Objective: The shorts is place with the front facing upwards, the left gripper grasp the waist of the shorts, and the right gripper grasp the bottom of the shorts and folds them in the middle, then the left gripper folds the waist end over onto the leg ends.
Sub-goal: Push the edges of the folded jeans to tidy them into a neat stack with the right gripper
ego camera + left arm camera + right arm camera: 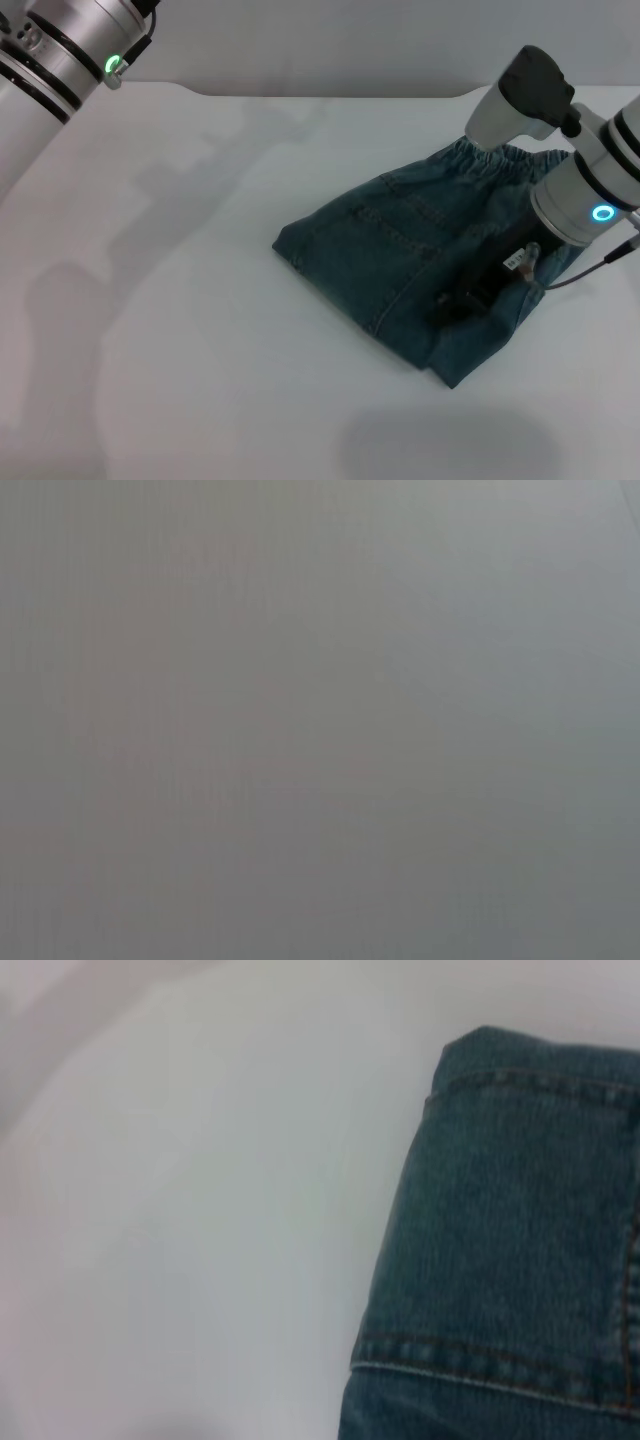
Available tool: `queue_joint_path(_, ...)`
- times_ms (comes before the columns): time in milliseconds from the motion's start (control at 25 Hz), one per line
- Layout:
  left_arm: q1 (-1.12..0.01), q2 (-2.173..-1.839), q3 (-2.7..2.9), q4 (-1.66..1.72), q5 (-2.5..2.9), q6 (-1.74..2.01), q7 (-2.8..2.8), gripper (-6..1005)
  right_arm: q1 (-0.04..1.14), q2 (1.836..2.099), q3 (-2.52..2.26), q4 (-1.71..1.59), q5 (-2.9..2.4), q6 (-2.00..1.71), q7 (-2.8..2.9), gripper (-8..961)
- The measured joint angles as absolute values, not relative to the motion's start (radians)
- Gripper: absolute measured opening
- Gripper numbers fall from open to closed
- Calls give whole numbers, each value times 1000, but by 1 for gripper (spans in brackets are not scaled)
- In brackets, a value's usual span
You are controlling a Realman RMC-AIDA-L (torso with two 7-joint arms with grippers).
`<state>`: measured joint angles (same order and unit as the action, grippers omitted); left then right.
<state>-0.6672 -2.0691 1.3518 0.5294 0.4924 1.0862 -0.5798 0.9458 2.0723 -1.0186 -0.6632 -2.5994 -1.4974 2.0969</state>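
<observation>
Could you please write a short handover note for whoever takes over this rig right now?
Left gripper: not in view; the left arm is raised at the far left of the table, away from the garment.
Right gripper: down on the blue denim shorts near their right edge; whether its fingers are open or shut cannot be told.
Shorts: on the white table, right of centre, already doubled lengthwise, elastic waistband at the far end, leg hems towards the near left.
Done: the fold down the middle appears complete.
Left: the right gripper must take the waist end and fold it over onto the leg ends.
</observation>
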Motion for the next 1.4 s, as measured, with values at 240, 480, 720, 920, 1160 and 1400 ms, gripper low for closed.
queue_joint_path(240,-659,-2069,1369,550,489,1083,-579,665,967,2072,-1019,-658,-2584,-1477,2097,339)
queue_joint_path(480,-654,-2069,1377,558,486,1082,-578,665,972,2072,-1019,-655,-2566,-1452,2097,340)
queue_joint_path(720,-653,-2068,1376,566,485,1082,-578,665,977,2072,-1019,-655,-2537,-1439,2097,340)
queue_joint_path(920,-649,-2068,1376,572,487,1083,-578,665,984,2072,-1015,-650,-2523,-1410,2104,341)
queue_joint_path(1160,-649,-2068,1376,574,491,1082,-578,665,998,2071,-1015,-647,-2506,-1372,2118,340)
queue_joint_path(1400,-648,-2068,1376,578,491,1080,-565,665,988,2070,-1022,-682,-2458,-1396,2113,341)
